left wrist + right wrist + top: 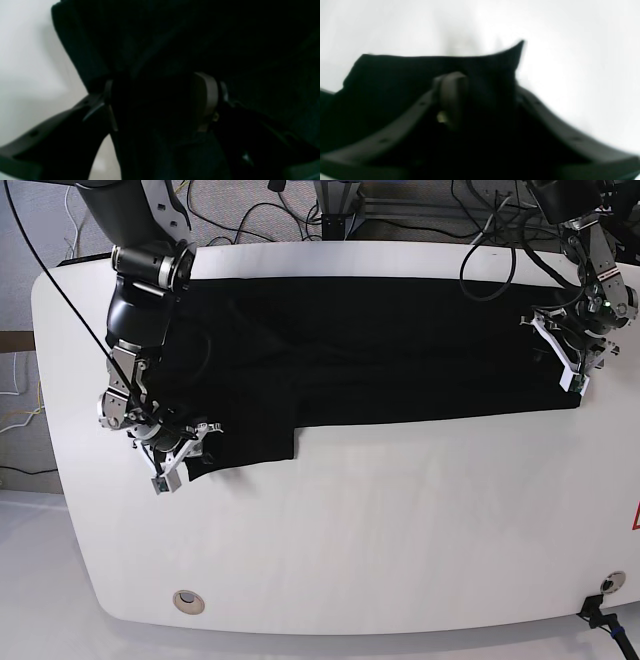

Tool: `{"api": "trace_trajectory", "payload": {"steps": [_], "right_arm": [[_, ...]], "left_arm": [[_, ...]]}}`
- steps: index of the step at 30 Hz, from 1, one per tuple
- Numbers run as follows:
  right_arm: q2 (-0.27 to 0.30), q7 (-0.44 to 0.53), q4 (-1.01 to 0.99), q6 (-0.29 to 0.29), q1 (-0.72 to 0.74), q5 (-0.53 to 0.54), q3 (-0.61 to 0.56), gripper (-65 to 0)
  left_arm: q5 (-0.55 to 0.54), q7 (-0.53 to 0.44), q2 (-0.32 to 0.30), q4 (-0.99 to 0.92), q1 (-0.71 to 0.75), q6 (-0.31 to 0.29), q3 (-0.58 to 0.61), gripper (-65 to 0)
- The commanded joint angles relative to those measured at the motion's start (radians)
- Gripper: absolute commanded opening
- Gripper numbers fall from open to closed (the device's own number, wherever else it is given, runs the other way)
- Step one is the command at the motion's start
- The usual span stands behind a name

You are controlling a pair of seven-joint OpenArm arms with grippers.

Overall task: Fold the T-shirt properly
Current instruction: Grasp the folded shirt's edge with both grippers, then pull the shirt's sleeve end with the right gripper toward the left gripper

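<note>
A small round fitting (pixel 187 601) is set in the white table (pixel 400 530) at its near edge, well in front of the T-shirt (pixel 380 350), with a black cable plug (pixel 600 610) at the near corner on the other side. The T-shirt is spread flat across the far half of the table, only plain black cloth being shown, with one sleeve (pixel 240 430) reaching nearer than the body's long straight edge. At that sleeve's near outer corner the right gripper (pixel 175 460) is set low on the cloth; in the right wrist view the right gripper (pixel 480 100) is seen closing on a fold of the T-shirt (pixel 395 82), one pad (pixel 452 95) lying against the black cloth, a pointed corner of which stands up beyond it. Farther back, at the T-shirt's opposite end, the left gripper (pixel 570 360) is placed at the cloth's end edge. In the left wrist view the left gripper (pixel 160 100) is seen part open above the T-shirt (pixel 200 37), both pads clear of the dark fabric. Cables (pixel 300 210) are strewn on the floor beyond the table's far edge.
</note>
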Motion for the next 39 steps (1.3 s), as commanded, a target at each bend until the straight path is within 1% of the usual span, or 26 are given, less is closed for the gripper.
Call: {"api": "trace_trajectory", "payload": {"steps": [1, 2, 4, 6, 12, 14, 15, 18, 22, 25, 27, 31, 32, 37, 39], "right_arm": [[0.009, -0.013, 0.009, 0.002, 0.018, -0.005, 0.000, -57.5], [0.009, -0.014, 0.009, 0.002, 0.018, -0.005, 0.000, -65.0], [0.009, -0.053, 0.035, 0.002, 0.021, -0.003, 0.000, -65.0], [0.003, -0.136, 0.144, 0.002, 0.015, -0.003, 0.000, -65.0], [-0.100, -0.484, 0.644, 0.002, -0.091, -0.002, -0.008, -65.0], [-0.122, -0.578, 0.782, 0.002, -0.139, -0.002, -0.045, -65.0], [-0.123, -0.616, 0.843, 0.002, -0.173, -0.002, -0.075, -65.0], [-0.142, -0.713, 0.992, 0.002, -0.268, -0.002, -0.149, -65.0], [-0.166, -0.797, 1.103, 0.002, -0.392, -0.002, -0.207, -65.0], [-0.168, -0.838, 1.121, 0.002, -0.460, -0.002, -0.246, -65.0], [-0.166, -0.849, 1.121, 0.002, -0.496, -0.002, -0.272, -65.0], [-0.162, -0.854, 1.121, 0.002, -0.578, -0.002, -0.304, -65.0], [-0.146, -0.854, 1.123, 0.002, -0.595, -0.002, -0.305, -65.0], [-0.080, -0.854, 1.123, 0.002, -0.665, -0.002, -0.391, -41.5], [-0.062, -0.854, 1.124, 0.002, -0.670, -0.002, -0.422, -34.1]], "left_arm": [[0.016, 0.018, -0.013, 0.013, -0.003, -0.001, -0.001, -29.2], [0.016, 0.018, -0.013, 0.013, -0.003, -0.001, -0.001, -29.2], [0.016, 0.018, -0.013, 0.013, -0.003, -0.001, -0.001, -29.2], [0.018, 0.018, -0.013, 0.008, -0.003, -0.001, -0.001, -29.2], [0.018, 0.018, -0.013, 0.006, -0.004, -0.001, 0.001, -29.2], [0.018, 0.018, -0.013, 0.005, -0.006, -0.001, 0.001, -29.2], [0.018, 0.018, -0.013, 0.005, -0.007, -0.001, 0.001, -29.2], [0.018, 0.018, -0.013, 0.005, -0.009, -0.001, 0.002, -29.2], [0.018, 0.018, -0.013, 0.005, -0.009, -0.001, 0.002, -29.2], [0.018, 0.018, -0.014, 0.005, -0.009, -0.001, 0.038, -29.2], [0.018, 0.018, -0.036, 0.005, -0.009, -0.001, 0.059, -29.2], [0.018, 0.018, -0.037, 0.003, -0.009, -0.001, 0.071, -29.2], [0.018, 0.018, -0.040, 0.003, -0.009, -0.001, 0.071, -29.2], [0.018, 0.016, -0.042, 0.003, -0.009, -0.001, 0.071, -29.2], [0.018, 0.016, -0.042, 0.003, -0.009, -0.001, 0.071, -29.2]]}}
